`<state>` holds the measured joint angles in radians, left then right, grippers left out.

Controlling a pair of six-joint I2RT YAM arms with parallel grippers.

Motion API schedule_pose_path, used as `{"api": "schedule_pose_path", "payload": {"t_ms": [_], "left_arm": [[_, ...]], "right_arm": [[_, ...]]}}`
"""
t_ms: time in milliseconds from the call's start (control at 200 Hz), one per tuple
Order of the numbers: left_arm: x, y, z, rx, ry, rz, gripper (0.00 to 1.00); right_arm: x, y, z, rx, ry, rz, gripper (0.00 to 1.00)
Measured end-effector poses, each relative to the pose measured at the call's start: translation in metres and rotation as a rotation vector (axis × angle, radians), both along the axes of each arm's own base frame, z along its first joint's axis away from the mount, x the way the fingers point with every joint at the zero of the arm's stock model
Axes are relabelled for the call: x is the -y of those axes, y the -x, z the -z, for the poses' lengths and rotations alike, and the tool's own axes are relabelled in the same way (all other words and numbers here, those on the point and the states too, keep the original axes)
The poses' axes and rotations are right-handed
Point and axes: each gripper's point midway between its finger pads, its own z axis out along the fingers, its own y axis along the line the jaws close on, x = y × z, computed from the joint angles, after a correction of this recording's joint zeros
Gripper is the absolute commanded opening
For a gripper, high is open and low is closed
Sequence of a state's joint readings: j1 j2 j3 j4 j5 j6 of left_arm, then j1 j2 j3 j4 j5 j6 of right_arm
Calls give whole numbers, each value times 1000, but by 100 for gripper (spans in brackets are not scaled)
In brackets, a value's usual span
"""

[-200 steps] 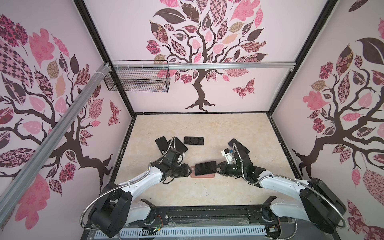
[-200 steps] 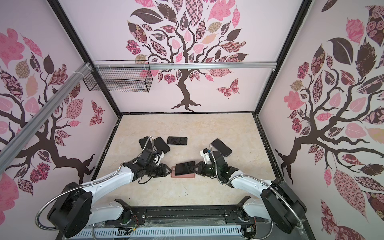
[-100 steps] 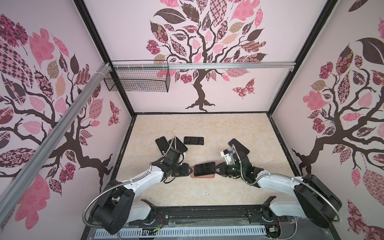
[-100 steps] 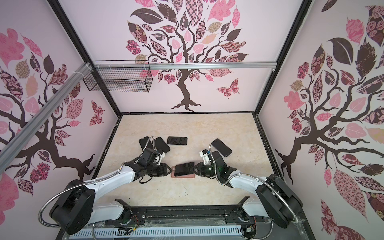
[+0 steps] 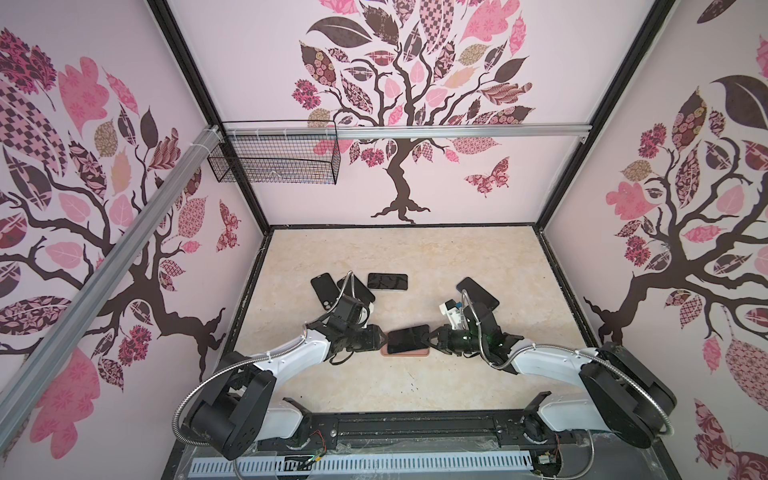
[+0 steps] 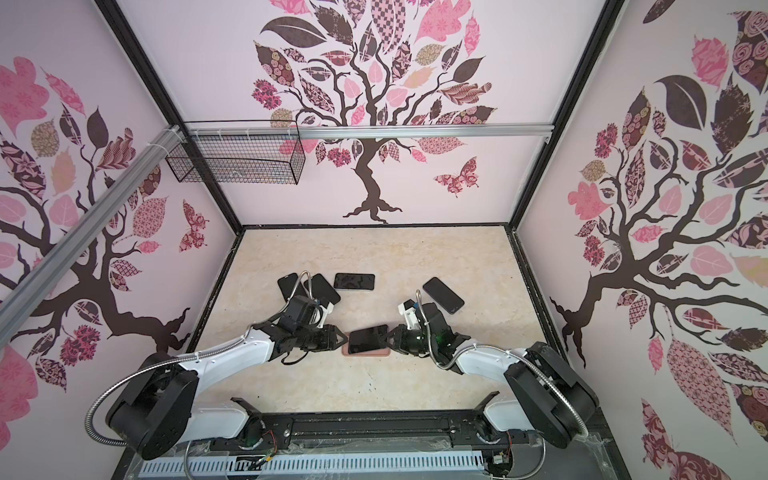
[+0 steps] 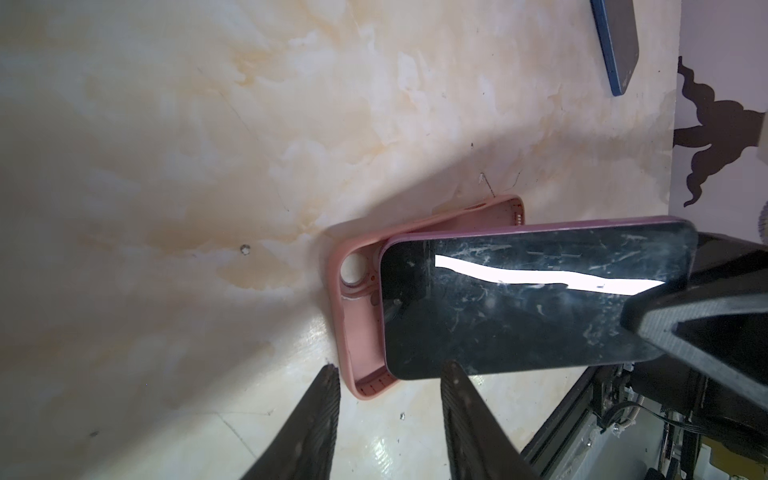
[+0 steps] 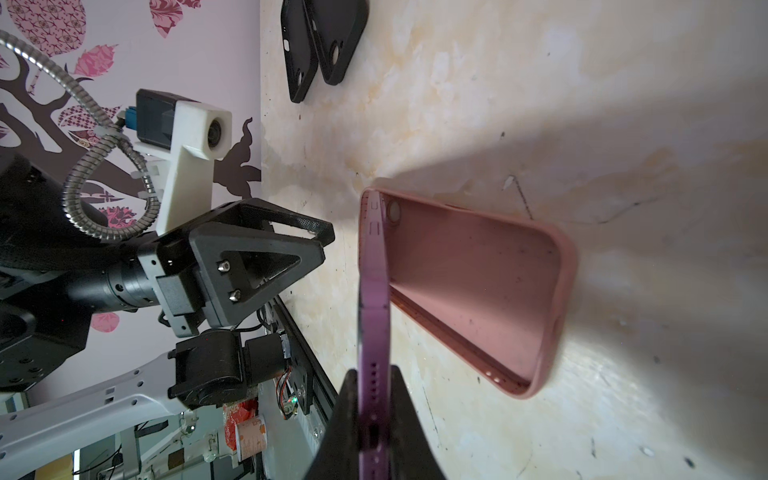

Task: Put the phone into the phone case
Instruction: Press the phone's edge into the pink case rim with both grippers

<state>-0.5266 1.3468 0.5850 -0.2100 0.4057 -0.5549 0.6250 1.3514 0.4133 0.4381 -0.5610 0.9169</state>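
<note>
Since the phone isn't seated yet, I'd call this about halfway.

Both top views: right gripper pinches the purple phone by its 3 o'clock end, tilted over the pink case, which lies flat on the table. Left gripper sits at the case's 9 o'clock end. Count: one phone, one pink case and four dark slabs behind, with two overlapping at 11 o'clock, one at 12 and one at 1.

Left wrist view: jaws spread, gripping nothing, case end right in front of them.

Right wrist view: jaws pressed onto the phone's edge, and its far end seems to meet the case. The overlapping pair are empty black cases.

Left to do, I reckon: lower it and press it flat.
</note>
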Motion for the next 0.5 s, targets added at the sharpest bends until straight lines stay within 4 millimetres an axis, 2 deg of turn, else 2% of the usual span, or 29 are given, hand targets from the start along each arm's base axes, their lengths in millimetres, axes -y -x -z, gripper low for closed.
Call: {"api": "schedule_pose_path", "payload": {"t_ms": [500], "left_arm": [[-1,-1,10,-17,-21,-4,40]], "right_arm": [[-8,3,9,-42,-35,-46,3]]}}
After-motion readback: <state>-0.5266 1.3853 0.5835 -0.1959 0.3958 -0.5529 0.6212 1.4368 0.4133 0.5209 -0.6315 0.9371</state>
